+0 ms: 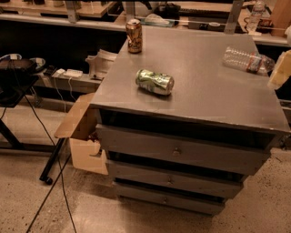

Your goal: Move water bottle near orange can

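Observation:
The water bottle (pixel 245 60), clear and ribbed with a reddish band near its neck, lies on its side at the far right of the grey cabinet top (pixel 204 91). The orange can (pixel 134 35) stands upright at the far left corner of the same top. My gripper (pixel 281 68) shows only as a pale blurred shape at the right edge of the view. It is just right of the bottle's neck end and partly cut off by the frame.
A dented green-and-silver can (pixel 154 82) lies on its side mid-left on the top. A small white-capped bottle (pixel 255 13) stands on the shelf behind. An open cardboard box (pixel 84 132), cables and a black stand (pixel 13 86) are at the cabinet's left.

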You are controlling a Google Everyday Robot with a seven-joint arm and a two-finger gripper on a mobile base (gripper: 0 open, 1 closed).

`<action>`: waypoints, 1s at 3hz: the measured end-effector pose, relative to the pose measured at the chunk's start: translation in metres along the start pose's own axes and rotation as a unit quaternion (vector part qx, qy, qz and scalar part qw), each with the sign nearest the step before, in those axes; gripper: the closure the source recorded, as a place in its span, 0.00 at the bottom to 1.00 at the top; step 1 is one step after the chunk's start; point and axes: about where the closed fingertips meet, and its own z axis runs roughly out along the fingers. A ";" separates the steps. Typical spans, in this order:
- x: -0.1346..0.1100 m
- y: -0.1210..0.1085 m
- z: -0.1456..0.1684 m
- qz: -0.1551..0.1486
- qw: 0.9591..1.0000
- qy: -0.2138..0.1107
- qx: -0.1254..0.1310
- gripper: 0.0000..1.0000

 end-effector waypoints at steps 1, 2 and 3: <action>-0.007 -0.019 0.013 -0.017 0.999 -0.010 0.034 0.00; -0.019 -0.050 0.028 -0.022 0.996 -0.032 0.079 0.00; -0.034 -0.074 0.046 -0.011 0.993 -0.057 0.103 0.00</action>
